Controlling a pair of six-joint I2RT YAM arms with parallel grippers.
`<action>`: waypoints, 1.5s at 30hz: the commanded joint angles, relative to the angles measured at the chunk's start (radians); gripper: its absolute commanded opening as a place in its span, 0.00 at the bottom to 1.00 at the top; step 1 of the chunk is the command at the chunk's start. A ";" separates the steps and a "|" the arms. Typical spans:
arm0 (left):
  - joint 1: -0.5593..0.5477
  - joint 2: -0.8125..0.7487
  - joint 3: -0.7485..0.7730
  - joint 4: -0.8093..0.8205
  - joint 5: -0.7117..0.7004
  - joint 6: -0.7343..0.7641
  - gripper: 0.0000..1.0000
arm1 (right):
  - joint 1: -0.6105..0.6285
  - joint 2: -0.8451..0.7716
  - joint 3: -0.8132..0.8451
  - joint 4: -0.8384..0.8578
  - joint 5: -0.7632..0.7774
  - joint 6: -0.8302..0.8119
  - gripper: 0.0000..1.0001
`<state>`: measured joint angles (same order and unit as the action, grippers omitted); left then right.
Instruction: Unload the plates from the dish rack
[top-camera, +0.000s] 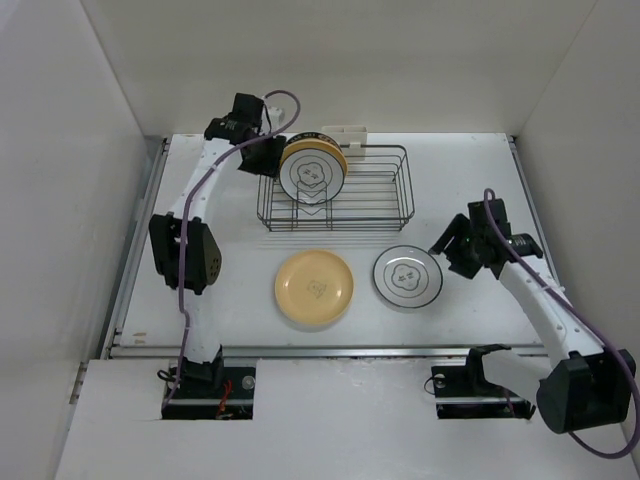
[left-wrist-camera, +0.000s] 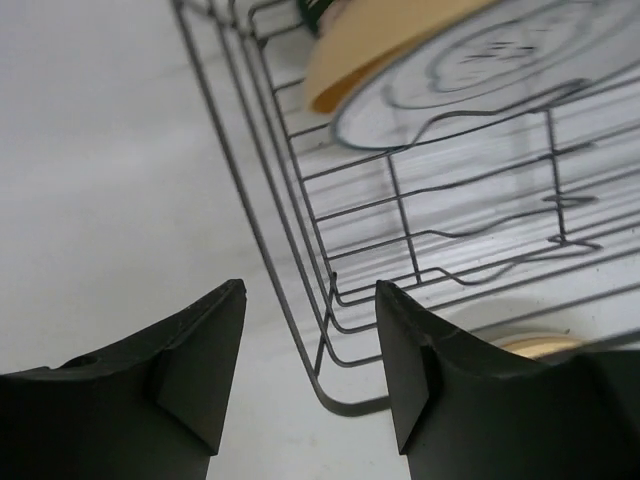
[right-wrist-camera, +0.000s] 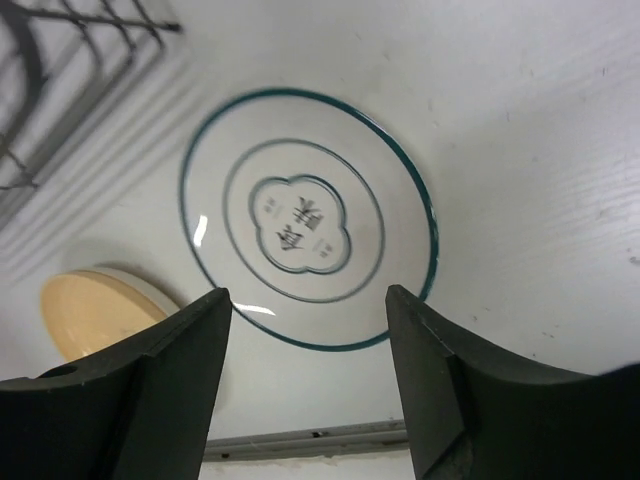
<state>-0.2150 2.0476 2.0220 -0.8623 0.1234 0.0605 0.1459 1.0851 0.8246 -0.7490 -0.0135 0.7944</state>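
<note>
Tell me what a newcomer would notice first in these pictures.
The dark wire dish rack sits at the table's far middle, with an upright white plate in front of an upright yellow plate at its left end. Before it lie a flat yellow plate and, to its right, a green-rimmed white plate. The left gripper is open by the rack's left end, the right gripper open just right of the green-rimmed plate.

white table (top-camera: 462, 162) | dish rack (top-camera: 376, 196) | yellow plate (top-camera: 314, 287) | green-rimmed plate (top-camera: 407, 277)
</note>
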 joint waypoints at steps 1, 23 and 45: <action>-0.072 -0.125 0.004 0.068 -0.022 0.230 0.52 | 0.014 0.015 0.125 -0.023 0.084 -0.063 0.70; -0.057 -0.069 0.043 0.039 -0.243 0.021 0.48 | 0.406 0.939 1.270 0.206 -0.040 -0.827 0.58; 0.014 0.187 0.040 -0.089 -0.139 -0.010 0.29 | 0.416 1.250 1.440 0.349 0.096 -0.856 0.51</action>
<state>-0.2020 2.2147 2.0281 -0.8772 -0.0505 0.0437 0.5613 2.2982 2.2211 -0.5034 0.0601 -0.0494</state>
